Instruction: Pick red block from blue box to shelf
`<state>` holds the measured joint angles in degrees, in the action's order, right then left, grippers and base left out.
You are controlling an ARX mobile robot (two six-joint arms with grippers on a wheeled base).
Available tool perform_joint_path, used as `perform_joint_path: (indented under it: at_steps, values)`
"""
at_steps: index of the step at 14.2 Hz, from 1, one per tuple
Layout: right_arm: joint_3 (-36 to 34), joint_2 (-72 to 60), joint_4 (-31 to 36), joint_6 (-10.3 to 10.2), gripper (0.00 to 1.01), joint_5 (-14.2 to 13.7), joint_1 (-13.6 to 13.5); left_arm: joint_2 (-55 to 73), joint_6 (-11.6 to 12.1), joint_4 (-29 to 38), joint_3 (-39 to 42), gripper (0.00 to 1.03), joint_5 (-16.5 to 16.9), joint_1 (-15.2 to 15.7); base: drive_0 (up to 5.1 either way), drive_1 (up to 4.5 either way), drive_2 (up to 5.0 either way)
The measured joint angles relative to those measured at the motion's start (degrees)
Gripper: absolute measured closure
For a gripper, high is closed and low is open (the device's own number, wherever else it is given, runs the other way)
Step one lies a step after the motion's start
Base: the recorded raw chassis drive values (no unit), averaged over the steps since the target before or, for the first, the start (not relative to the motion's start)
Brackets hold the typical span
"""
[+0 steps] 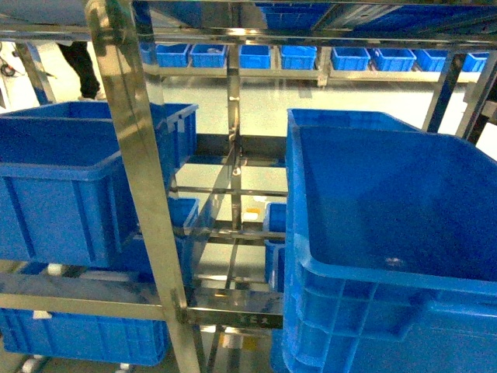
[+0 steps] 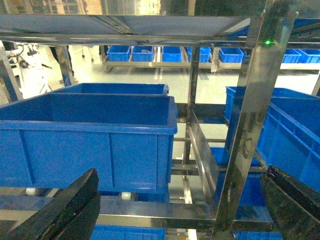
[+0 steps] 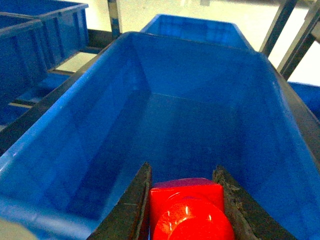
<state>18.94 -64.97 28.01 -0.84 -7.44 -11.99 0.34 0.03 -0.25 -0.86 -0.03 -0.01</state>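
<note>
- Directly ahead in the head view: the shelf [image 1: 140, 194], shiny steel with square posts and open tiers, fills the frame. Dark blue ribbed crates sit on it, one at left [image 1: 70, 186], one large at right [image 1: 388, 249]. Beyond the rack lies a pale glossy floor [image 1: 311, 97], and a far rack carries a row of small blue bins [image 1: 311, 56]. Someone's dark trouser legs [image 1: 81, 66] stand at upper left. Neither of my claws shows in this view.
- Writing, head view: a small plate on the lower crossbar [image 1: 260, 320] bears marks too blurred to read. No brand legible.
- Left wrist view: my left gripper [image 2: 175, 210] stands with its jaws wide apart, nothing between them; the dark fingers [image 2: 65, 210] frame the bottom corners. Ahead is a steel post with a green light spot [image 2: 269, 42], and a blue crate [image 2: 90, 135] on the tier.
- Right wrist view: my right gripper [image 3: 185, 205] is clamped on the red block [image 3: 187, 207], stud facing the camera, both fingers touching its sides. It hangs over the inside of a blue crate [image 3: 75, 125] with smooth sloping walls. Whether this is the blue box, I cannot tell.
</note>
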Motion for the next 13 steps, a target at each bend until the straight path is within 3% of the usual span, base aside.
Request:
perform_joint_path:
  at_steps: [2,4,6,8,10,11,12,13]
  values:
    - [10.3,-18.9,3.3,-2.4,0.73,0.1,0.9,0.0,0.0,0.0,0.0,0.05,0.0,0.0,0.0,0.0,0.0]
    - [20.1,-33.2,1.7,-4.7,0.73,0.2,2.4,0.0,0.0,0.0,0.0,0.05,0.0,0.0,0.0,0.0,0.0]
    - [23.5,-38.6,0.7,-7.3,0.52,-0.2,3.0,0.0,0.0,0.0,0.0,0.05,0.0,0.0,0.0,0.0,0.0]
    - [17.5,-29.3,3.9,-7.6,0.29,-0.6,2.5,0.0,0.0,0.0,0.0,0.05,0.0,0.0,0.0,0.0,0.0]
    - [4.7,-12.9,6.9,-7.1,0.03,0.2,1.5,0.0,0.0,0.0,0.0,0.05,0.0,0.0,0.0,0.0,0.0]
    - [-2.3,-5.4,4.0,-7.6,0.02,1.6,0.8,0.0,0.0,0.0,0.0,0.05,0.0,0.0,0.0,0.0,0.0]
    - [-12.9,-2.3,18.6,-6.1,0.12,-4.0,-2.8,0.0,0.0,0.0,0.0,0.05,0.0,0.0,0.0,0.0,0.0]
    - [-18.6,0.2,26.0,-3.0,0.25,-5.9,-4.1,0.0,0.0,0.2,0.0,0.05,0.0,0.0,0.0,0.0,0.0]
